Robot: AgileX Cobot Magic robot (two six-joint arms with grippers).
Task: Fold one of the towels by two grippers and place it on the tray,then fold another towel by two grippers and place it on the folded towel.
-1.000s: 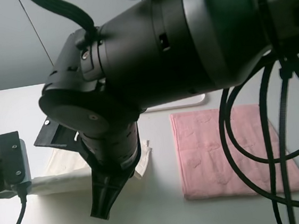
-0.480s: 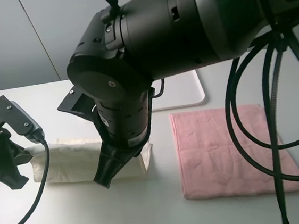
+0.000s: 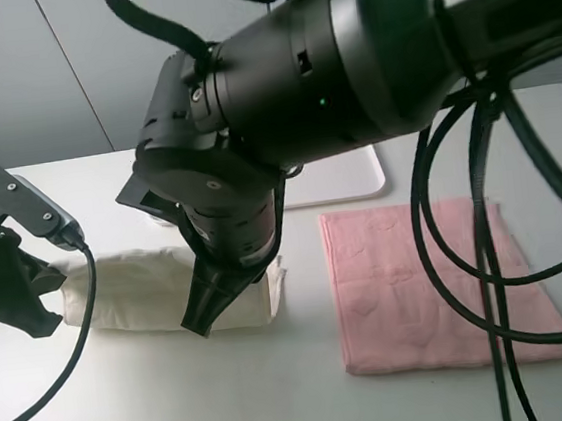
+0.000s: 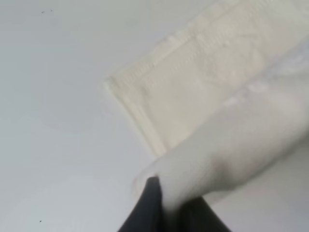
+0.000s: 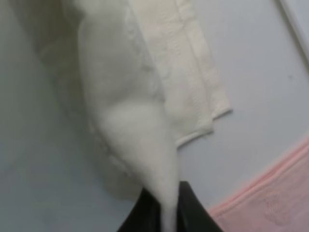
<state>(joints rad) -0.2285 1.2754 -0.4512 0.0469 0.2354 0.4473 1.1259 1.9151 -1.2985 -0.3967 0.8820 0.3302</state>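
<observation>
Along the bottom of the high view the white table [image 3: 311, 398] lies bare, a wide open strip crossed only by a thin black cable [image 3: 65, 354] at lower left and by the thick loops of cable [image 3: 489, 279] hanging at right. Above that strip, left of centre, the cream towel [image 3: 133, 286] lies as a long band across the table, its near edge free and its right end just short of the pink towel [image 3: 399, 279], with a narrow lane of table between them. The right gripper [image 3: 202, 319] reaches across from the big dark arm and is clamped on the cream towel near its right end; the right wrist view shows cloth drawn up into a ridge and pinched between two dark fingers [image 5: 147, 212]. The left gripper [image 4: 169, 212] sits at the left edge of the frame at the towel's other end, clenched on a raised fold, with a hemmed lower layer lying flat beneath it. The pink towel lies flat at centre right, untouched, its edges squared, partly crossed by cables. Farther back, the white tray [image 3: 359, 187] is mostly covered by the arm; only its near right corner shows, close to the pink towel's far edge. The arm also hides the middle of the cream towel's far side, and both wrist views are blurred.
</observation>
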